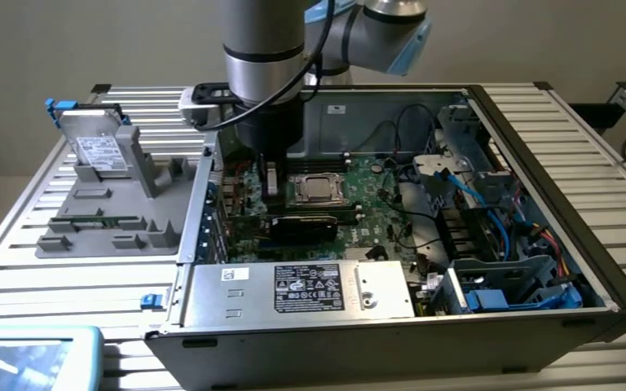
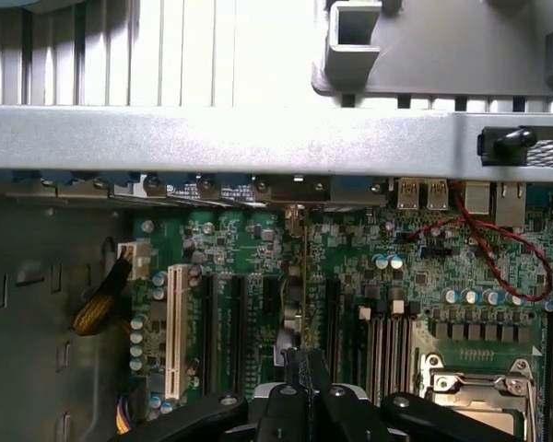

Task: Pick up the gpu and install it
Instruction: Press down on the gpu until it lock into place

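The gpu [image 2: 298, 295] shows edge-on as a thin upright card, running between the black expansion slots of the green motherboard [image 2: 221, 249] toward the case's rear wall. My gripper [image 2: 304, 398] is shut on its near edge, the black fingers [image 2: 281, 405] pressed together on the card. In the exterior view the arm reaches down into the open computer case [image 1: 574, 269]. There the gripper [image 1: 273, 191] sits just above the dark gpu [image 1: 307, 222], which stands low over the motherboard [image 1: 373, 208] in front of the CPU socket.
A grey fixture tray [image 1: 107, 216] outside the case holds a silver drive [image 1: 101, 151] and a green memory stick [image 1: 101, 220]. The power supply [image 1: 302, 289], blue cables [image 1: 476, 187] and drive cage [image 1: 498, 289] crowd the case. A white slot [image 2: 175, 322] and CPU socket [image 2: 470, 378] flank the card.
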### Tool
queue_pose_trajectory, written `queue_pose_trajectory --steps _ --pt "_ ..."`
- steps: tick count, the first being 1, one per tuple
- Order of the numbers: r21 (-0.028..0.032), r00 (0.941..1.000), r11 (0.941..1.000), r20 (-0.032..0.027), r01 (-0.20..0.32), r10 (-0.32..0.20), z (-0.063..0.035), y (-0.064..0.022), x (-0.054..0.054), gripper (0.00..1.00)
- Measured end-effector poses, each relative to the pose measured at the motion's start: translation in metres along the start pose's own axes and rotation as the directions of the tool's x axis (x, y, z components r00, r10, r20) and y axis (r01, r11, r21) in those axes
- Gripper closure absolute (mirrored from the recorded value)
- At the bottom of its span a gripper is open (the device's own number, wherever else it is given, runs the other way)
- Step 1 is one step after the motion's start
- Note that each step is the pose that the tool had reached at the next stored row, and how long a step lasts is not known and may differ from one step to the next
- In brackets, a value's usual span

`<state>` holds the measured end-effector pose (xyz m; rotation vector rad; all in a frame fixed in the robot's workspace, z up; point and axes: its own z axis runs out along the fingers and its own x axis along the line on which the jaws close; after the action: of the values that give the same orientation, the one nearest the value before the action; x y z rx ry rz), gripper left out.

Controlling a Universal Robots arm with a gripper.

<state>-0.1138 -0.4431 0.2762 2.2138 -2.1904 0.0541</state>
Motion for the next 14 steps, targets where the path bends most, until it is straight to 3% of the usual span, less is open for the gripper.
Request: queue_pose_trajectory --steps 10,14 --pt "0.0028 1.0000 1.0000 -0.0013 -0.003 0.003 0.0101 0.0016 -0.0003 0.88" --pt "0.0042 1.0000 1.0000 0.0014 -0.004 0.004 0.0082 0.0017 -0.0006 0.88"
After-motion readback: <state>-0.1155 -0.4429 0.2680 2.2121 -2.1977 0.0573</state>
